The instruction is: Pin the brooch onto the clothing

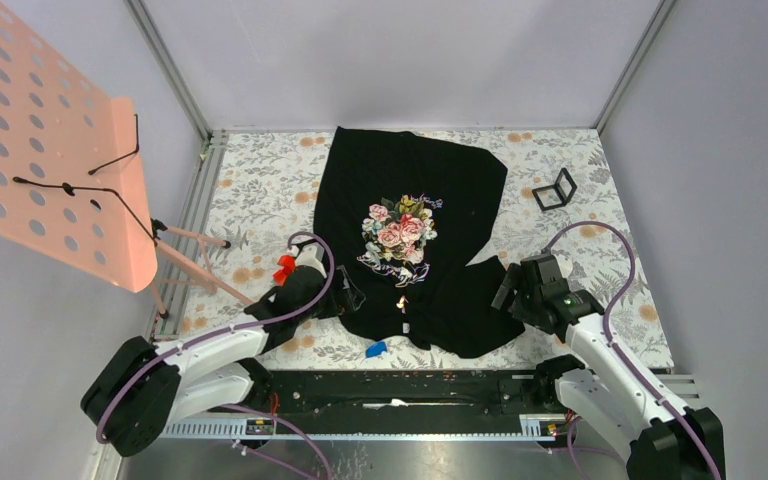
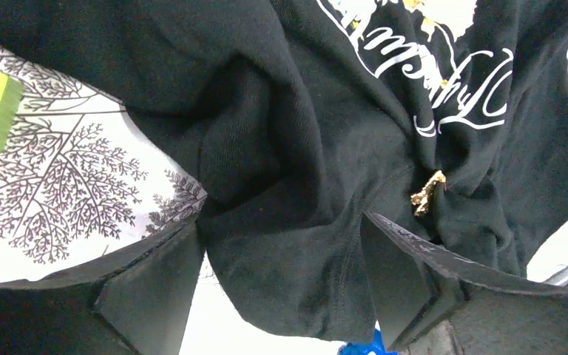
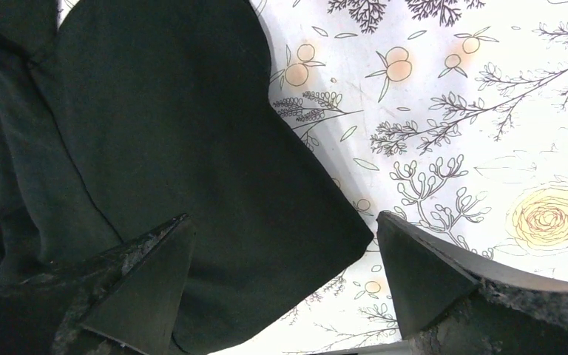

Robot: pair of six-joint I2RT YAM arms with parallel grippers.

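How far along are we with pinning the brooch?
The brooch sits on the black T-shirt just below the lettering; whether it is fastened cannot be told. The left claw, open, straddles bunched fabric beside it; the right claw hangs open over the shirt's edge. Left: confirm the fastening.

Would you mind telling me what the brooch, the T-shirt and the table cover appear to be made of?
The brooch looks like gold-toned metal, glinting with jagged edges, though plated plastic is possible. The T-shirt seems matte black knit cotton: fine texture, soft folds. The table cover appears smooth, faintly glossy, perhaps printed vinyl.
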